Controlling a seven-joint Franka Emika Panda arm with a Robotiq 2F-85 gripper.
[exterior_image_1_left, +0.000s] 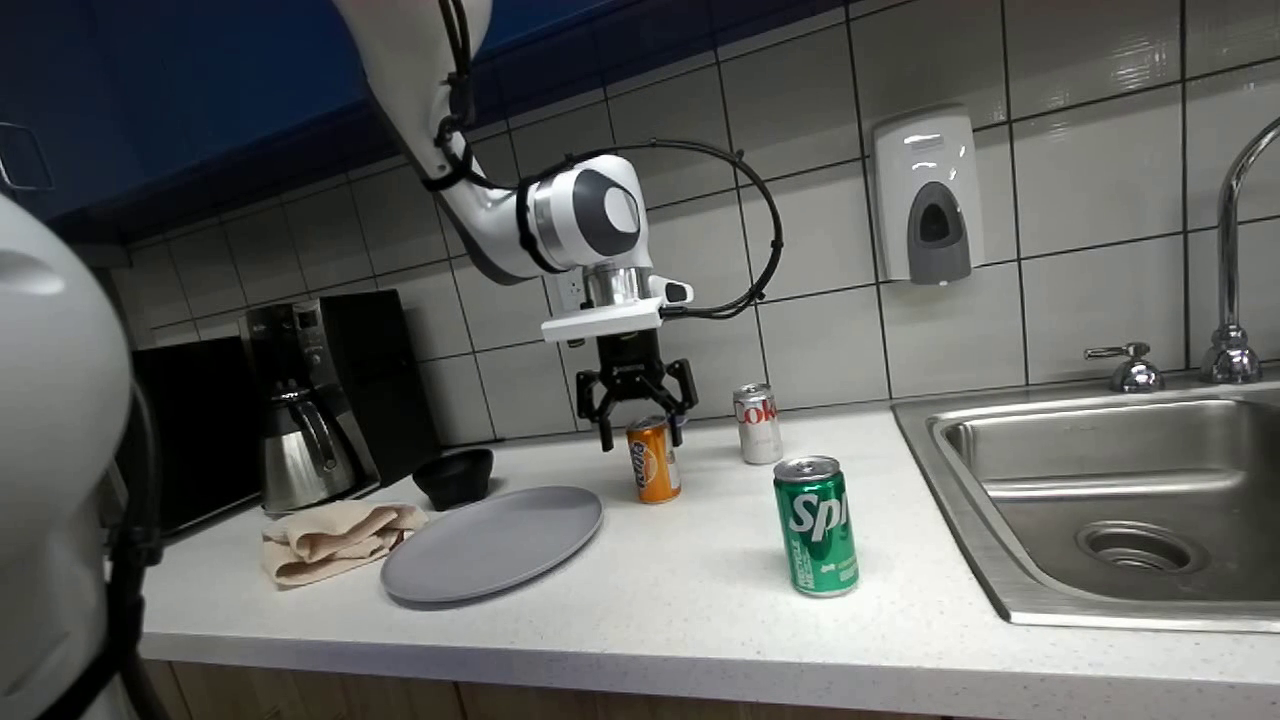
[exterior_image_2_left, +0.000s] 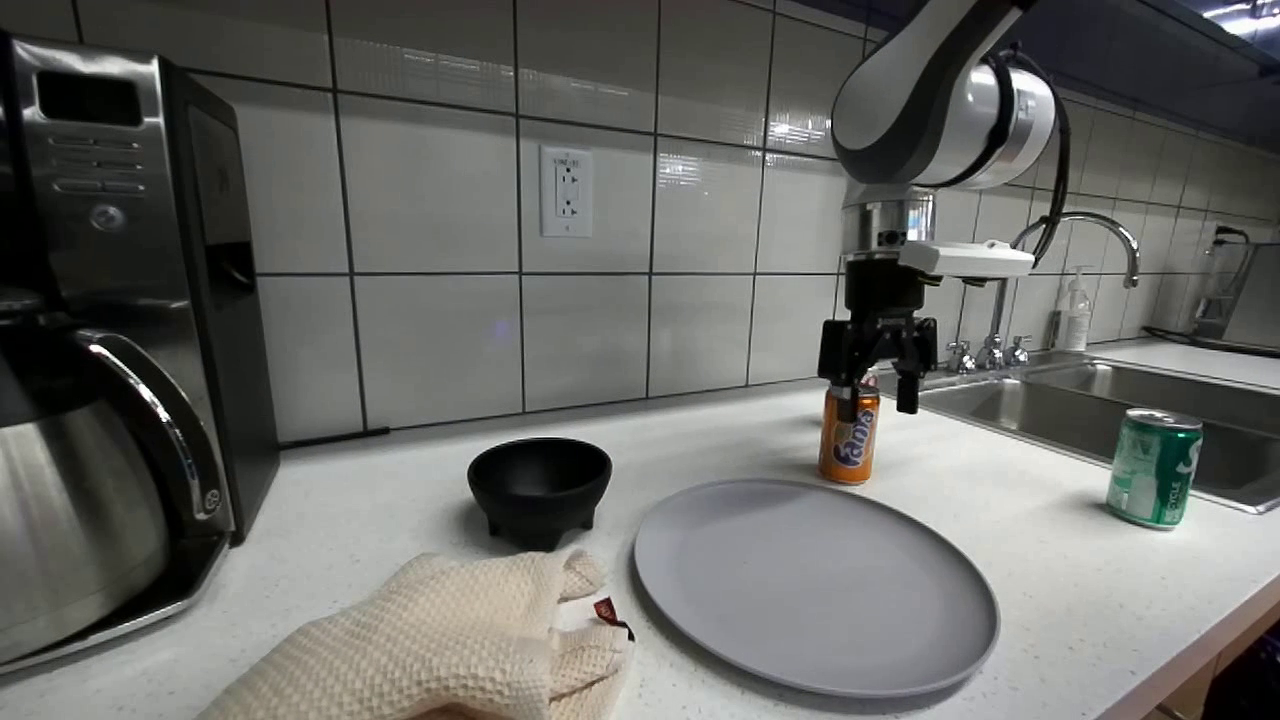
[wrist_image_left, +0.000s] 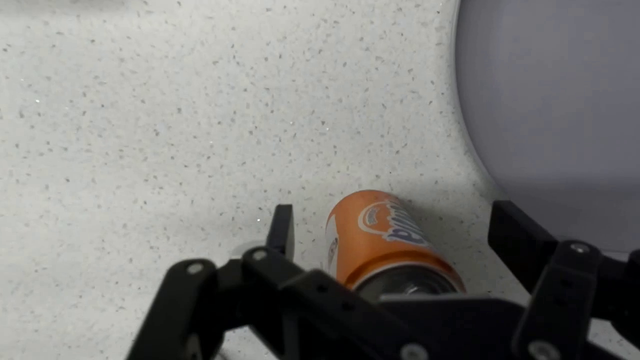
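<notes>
The arm is smooth white with dark grey panels and looping black cables; its wrist ring is silver, and the angular black gripper bears round silver screws.

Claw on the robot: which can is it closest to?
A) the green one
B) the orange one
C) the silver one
B: the wrist view shows the orange can between the open fingers of the claw, with counter visible on either side of it.
</notes>
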